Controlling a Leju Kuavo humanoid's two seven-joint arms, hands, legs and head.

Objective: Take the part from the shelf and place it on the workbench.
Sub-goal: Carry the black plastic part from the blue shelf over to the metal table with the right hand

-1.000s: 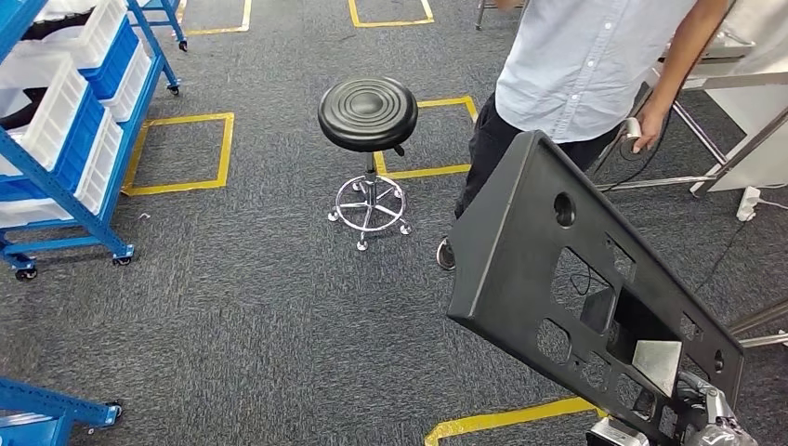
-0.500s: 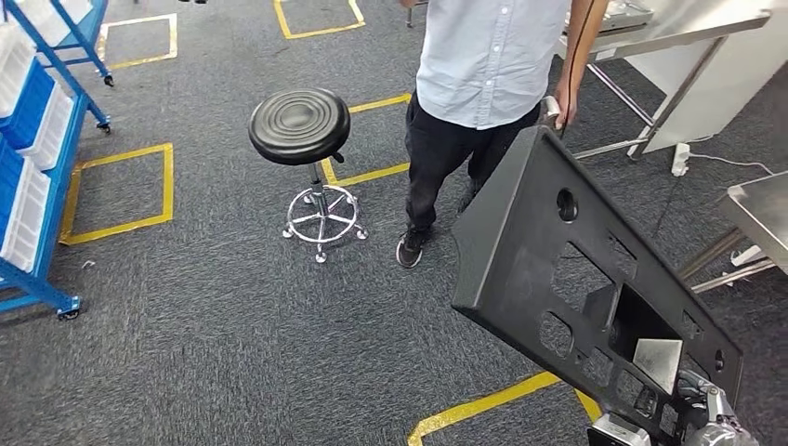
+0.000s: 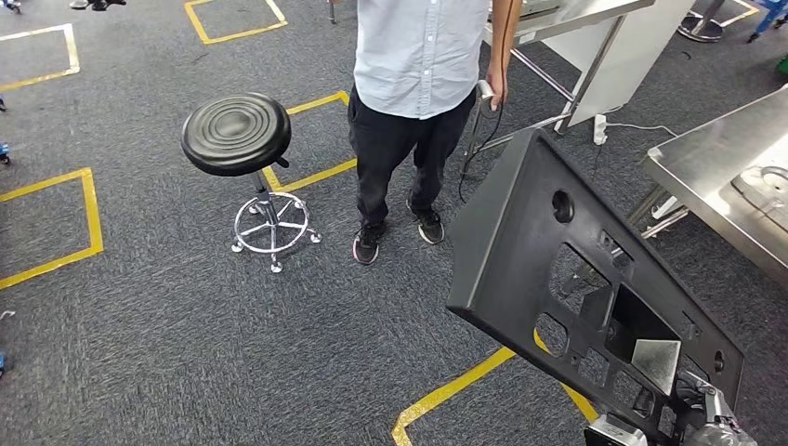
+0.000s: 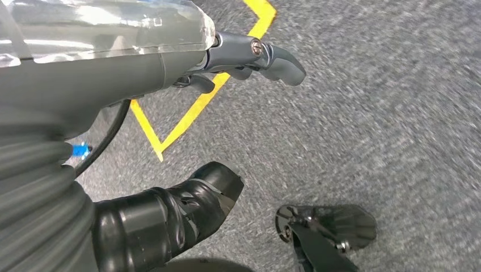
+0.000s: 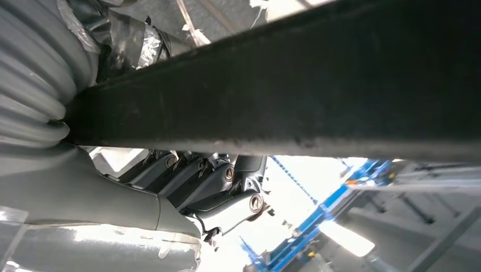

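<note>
The right hand (image 3: 706, 423) has its fingers (image 5: 227, 195) closed on the low edge of the black part (image 3: 520, 251), which rises far above them; it could swing into the person (image 3: 413, 84) before reaching the table (image 3: 715, 177). The left hand (image 4: 249, 56) hangs with fingers loose, holding nothing

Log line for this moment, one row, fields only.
phase: carrying | right hand: holds black panel part, tilted | left hand: holds nothing, above carpet | workbench: ahead right | person: standing ahead, beside stool
</note>
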